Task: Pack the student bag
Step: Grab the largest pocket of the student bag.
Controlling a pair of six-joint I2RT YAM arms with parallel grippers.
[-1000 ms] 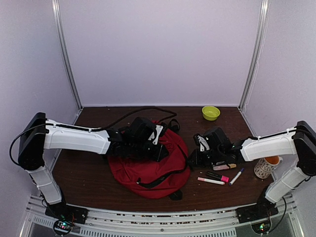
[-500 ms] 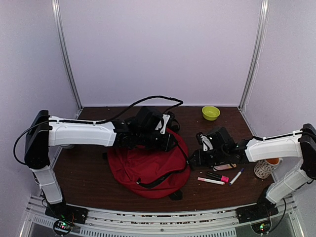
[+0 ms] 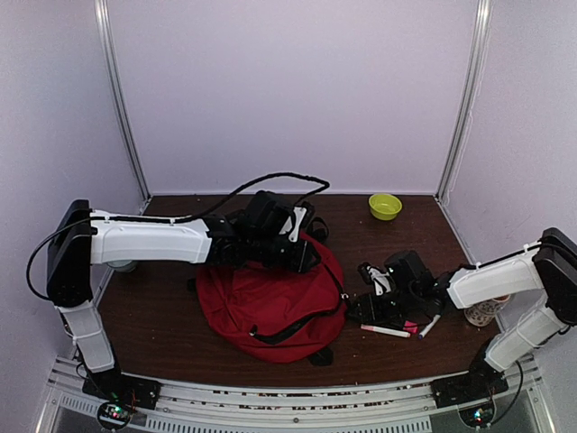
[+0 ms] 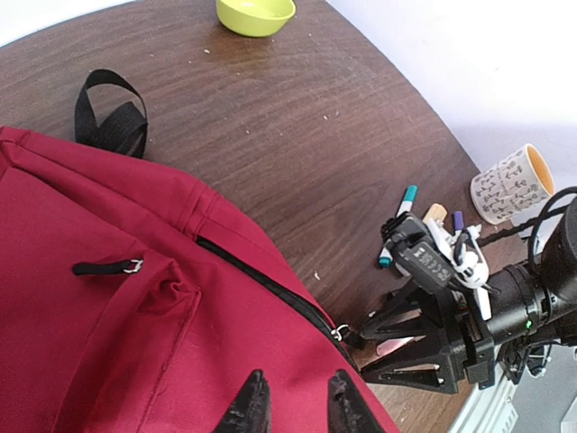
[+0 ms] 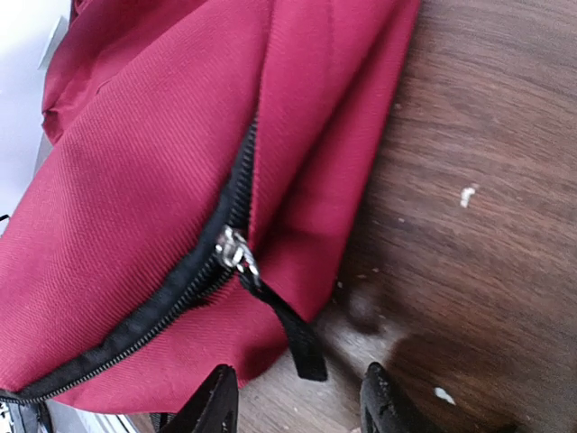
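Observation:
The student bag (image 3: 270,307) is a dark-red backpack lying flat in the middle of the table. My left gripper (image 3: 302,257) hovers over its right upper part. In the left wrist view its tips (image 4: 297,401) stand slightly apart above the red fabric (image 4: 108,316), open and holding nothing. My right gripper (image 3: 356,307) sits low at the bag's right edge. In the right wrist view it (image 5: 297,397) is open, with the black zipper pull tab (image 5: 302,347) hanging loose between its fingers. The metal slider (image 5: 236,251) sits on a partly open black zipper.
A yellow-green bowl (image 3: 385,206) stands at the back right. A patterned mug (image 3: 487,308) is at the far right. Several markers (image 3: 388,331) lie on the table under the right arm. The bag's black top loop (image 4: 113,113) lies on the wood.
My right gripper has dropped toward the near side, to the bag's right edge, and opened partway. My left gripper has risen slightly over the bag and its jaws have parted a little.

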